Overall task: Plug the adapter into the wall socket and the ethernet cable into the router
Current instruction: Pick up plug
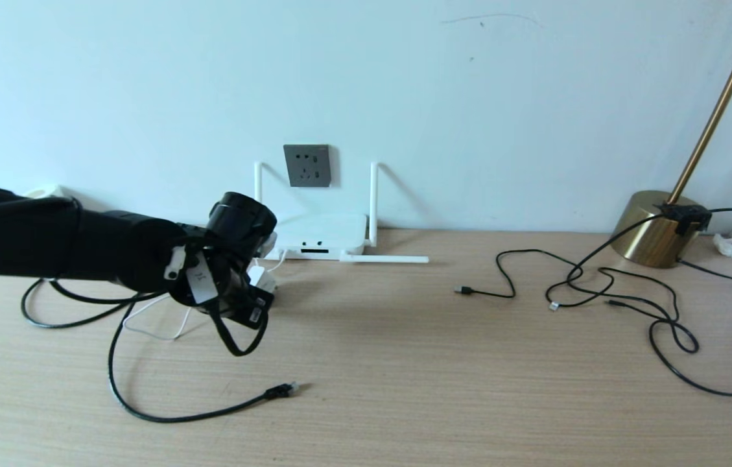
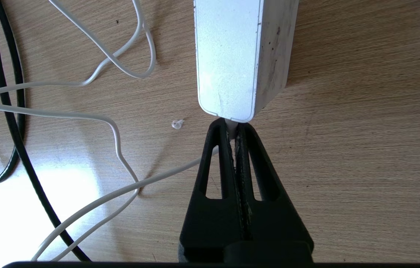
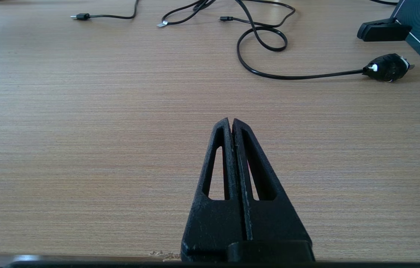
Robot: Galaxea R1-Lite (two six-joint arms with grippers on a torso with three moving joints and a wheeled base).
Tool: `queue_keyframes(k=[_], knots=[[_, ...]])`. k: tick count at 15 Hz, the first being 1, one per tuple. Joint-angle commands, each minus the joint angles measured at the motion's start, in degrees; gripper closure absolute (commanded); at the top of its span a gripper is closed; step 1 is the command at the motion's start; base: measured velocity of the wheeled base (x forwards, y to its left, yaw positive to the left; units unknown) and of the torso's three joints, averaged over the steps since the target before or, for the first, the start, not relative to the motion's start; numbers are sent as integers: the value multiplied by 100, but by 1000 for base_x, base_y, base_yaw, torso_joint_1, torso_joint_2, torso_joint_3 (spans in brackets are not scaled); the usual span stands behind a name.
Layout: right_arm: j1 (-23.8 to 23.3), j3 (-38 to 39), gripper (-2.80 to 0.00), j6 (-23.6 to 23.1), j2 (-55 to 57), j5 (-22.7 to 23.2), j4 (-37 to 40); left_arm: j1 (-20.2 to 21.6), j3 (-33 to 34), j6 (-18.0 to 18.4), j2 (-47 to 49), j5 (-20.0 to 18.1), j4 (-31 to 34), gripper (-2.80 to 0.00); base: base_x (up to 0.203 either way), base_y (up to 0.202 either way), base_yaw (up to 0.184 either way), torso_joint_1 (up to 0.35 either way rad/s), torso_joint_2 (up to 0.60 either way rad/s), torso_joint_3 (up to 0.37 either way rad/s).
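Your adapter (image 2: 239, 56) sits right at the tips of the left gripper (image 2: 234, 128), whose fingers are pressed together on the cord stub at the adapter's rear. It hangs just in front of the router (image 1: 321, 237), below the wall socket (image 1: 306, 165). The right gripper (image 3: 231, 123) is closed on nothing, over bare desk (image 3: 83, 130).

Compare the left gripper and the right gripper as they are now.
The left gripper is shut on the adapter's cord stub; the right gripper is shut on nothing. The left hangs over white cord near the router; the right points across bare table. Both are black.
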Motion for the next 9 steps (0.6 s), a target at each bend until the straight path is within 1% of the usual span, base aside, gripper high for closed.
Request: queue_keyframes(k=[1, 4, 9], knots=[[0, -1, 0, -2, -5, -2, 1, -43, 0, -12, 1, 10, -25, 0, 0, 0, 0, 0, 0, 0], [0, -1, 0, 1, 0, -2, 1, -56, 111, 2, -8, 10, -241, 0, 0, 0, 0, 0, 0, 0], [0, -1, 0, -2, -9, -2, 1, -56, 173, 14, -50, 18, -234, 0, 0, 0, 0, 0, 0, 0]])
